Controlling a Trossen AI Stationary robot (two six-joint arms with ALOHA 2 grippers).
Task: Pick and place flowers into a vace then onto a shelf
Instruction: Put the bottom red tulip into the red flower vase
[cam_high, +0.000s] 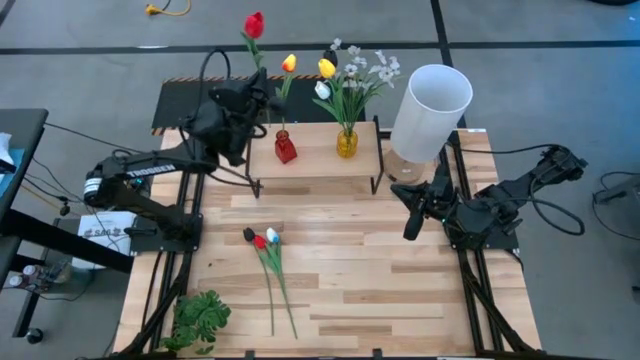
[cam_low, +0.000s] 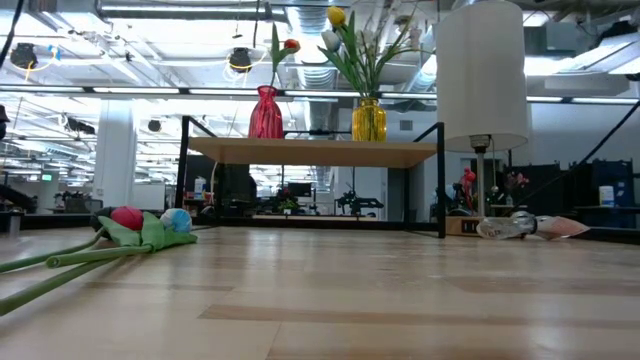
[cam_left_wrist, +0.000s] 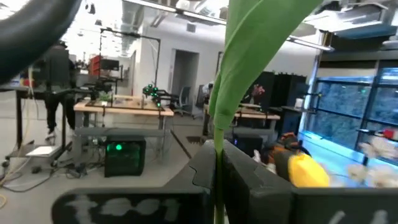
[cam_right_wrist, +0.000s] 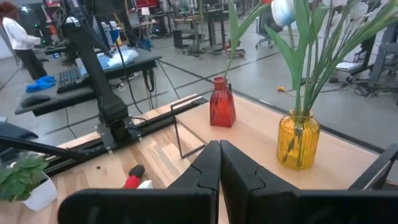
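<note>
Across the wood table (cam_high: 400, 290), my left gripper (cam_left_wrist: 217, 163) pinches a red tulip (cam_high: 254, 25) upright near the shelf, while my right gripper (cam_high: 408, 230) waits, fingers shut, empty.

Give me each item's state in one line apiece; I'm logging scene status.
Left pincer: shut on a red tulip stem, above the shelf's left end.
Right pincer: shut, empty.
Red vase: upright on shelf, one yellow tulip inside.
Yellow vase: upright, full bouquet.
Loose tulips: lying on table.
White lamp: upright.
</note>
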